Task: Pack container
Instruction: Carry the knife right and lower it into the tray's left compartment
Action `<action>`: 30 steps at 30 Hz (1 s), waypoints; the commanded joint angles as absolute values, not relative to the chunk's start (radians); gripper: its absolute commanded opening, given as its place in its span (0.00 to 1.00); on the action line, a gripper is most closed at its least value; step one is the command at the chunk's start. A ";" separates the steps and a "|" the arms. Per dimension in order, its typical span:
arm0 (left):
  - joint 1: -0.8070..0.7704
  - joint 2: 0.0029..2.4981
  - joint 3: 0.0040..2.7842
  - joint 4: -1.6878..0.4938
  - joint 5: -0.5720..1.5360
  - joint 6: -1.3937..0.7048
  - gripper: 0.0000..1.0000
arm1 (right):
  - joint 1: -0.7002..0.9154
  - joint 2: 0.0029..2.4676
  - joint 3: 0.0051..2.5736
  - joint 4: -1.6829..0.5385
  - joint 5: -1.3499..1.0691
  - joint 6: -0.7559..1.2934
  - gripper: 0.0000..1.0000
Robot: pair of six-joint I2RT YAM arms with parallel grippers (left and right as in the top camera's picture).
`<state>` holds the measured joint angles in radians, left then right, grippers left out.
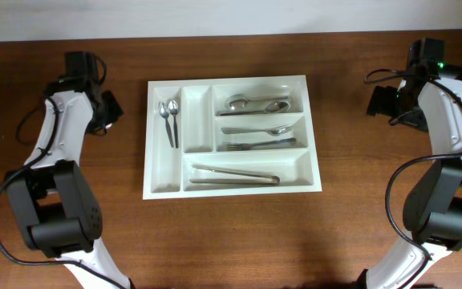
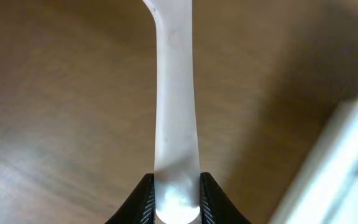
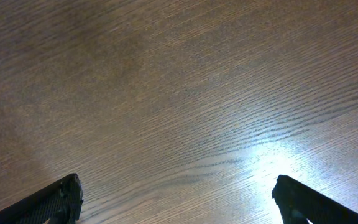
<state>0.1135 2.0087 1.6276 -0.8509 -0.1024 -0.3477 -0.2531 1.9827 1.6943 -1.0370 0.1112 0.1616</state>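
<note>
The white cutlery tray lies in the middle of the table. It holds two small spoons in its leftmost upright slot, spoons and a fork in the horizontal slots, and tongs in the bottom slot. My left gripper is left of the tray. In the left wrist view it is shut on the pale flat handle of a utensil, whose far end is out of frame. The tray's edge shows at the right. My right gripper is right of the tray, open and empty over bare wood.
The second upright slot of the tray has nothing in it. The brown wooden table extends around the tray. Its back edge meets a white wall.
</note>
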 commanded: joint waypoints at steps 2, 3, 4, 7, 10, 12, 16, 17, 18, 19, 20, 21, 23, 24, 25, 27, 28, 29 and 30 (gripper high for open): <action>0.034 2.018 1.668 -0.858 -0.047 -0.308 0.04 | -0.257 1.987 1.713 -1.036 0.113 0.173 0.99; 0.012 2.018 1.668 -0.858 -0.048 -0.308 0.04 | -0.257 1.987 1.713 -1.036 0.113 0.173 0.99; -0.006 2.018 1.668 -0.858 -0.048 -0.308 0.04 | -0.257 1.987 1.713 -1.036 0.113 0.173 0.99; -0.067 2.018 1.668 -0.858 -0.048 -0.308 0.04 | -0.257 1.987 1.713 -1.036 0.113 0.173 0.99; -0.122 2.018 1.668 -0.859 -0.048 -0.309 0.04 | -0.257 1.987 1.713 -1.036 0.113 0.173 0.99; -0.154 2.018 1.668 -0.866 -0.048 -0.309 0.04 | -0.257 1.987 1.713 -1.036 0.113 0.173 0.99; -0.202 2.020 1.667 -0.910 -0.071 -0.330 0.02 | -0.257 1.987 1.713 -1.036 0.113 0.173 0.99; -0.213 2.020 1.666 -0.926 -0.075 -0.352 0.02 | -0.257 1.987 1.713 -1.036 0.113 0.173 0.99; -0.219 2.020 1.664 -0.933 -0.074 -0.355 0.02 | -0.257 1.987 1.713 -1.036 0.113 0.173 0.99; -0.228 2.021 1.660 -0.939 -0.075 -0.355 0.02 | -0.257 1.987 1.713 -1.036 0.113 0.173 0.99; -0.235 2.021 1.657 -0.941 -0.074 -0.354 0.02 | -0.257 1.987 1.713 -1.036 0.113 0.173 0.99; -0.242 2.021 1.654 -0.944 -0.074 -0.355 0.02 | -0.257 1.987 1.713 -1.036 0.113 0.173 0.99; -0.255 2.021 1.650 -0.952 -0.074 -0.355 0.02 | -0.257 1.987 1.713 -1.036 0.113 0.173 0.99; -0.262 2.021 1.650 -0.956 -0.074 -0.354 0.02 | -0.257 1.987 1.713 -1.036 0.113 0.173 0.99; -0.269 2.021 1.650 -0.958 -0.074 -0.354 0.02 | -0.257 1.987 1.713 -1.036 0.113 0.173 0.99; -0.281 2.021 1.650 -0.958 -0.074 -0.355 0.02 | -0.257 1.987 1.713 -1.036 0.113 0.173 0.99; -0.287 2.021 1.650 -0.958 -0.072 -0.355 0.02 | -0.257 1.987 1.713 -1.036 0.113 0.173 0.99; -0.293 2.021 1.650 -0.958 -0.071 -0.355 0.02 | -0.257 1.987 1.713 -1.036 0.113 0.173 0.99; -0.299 2.023 1.650 -0.958 -0.071 -0.355 0.02 | -0.257 1.987 1.713 -1.036 0.113 0.173 0.99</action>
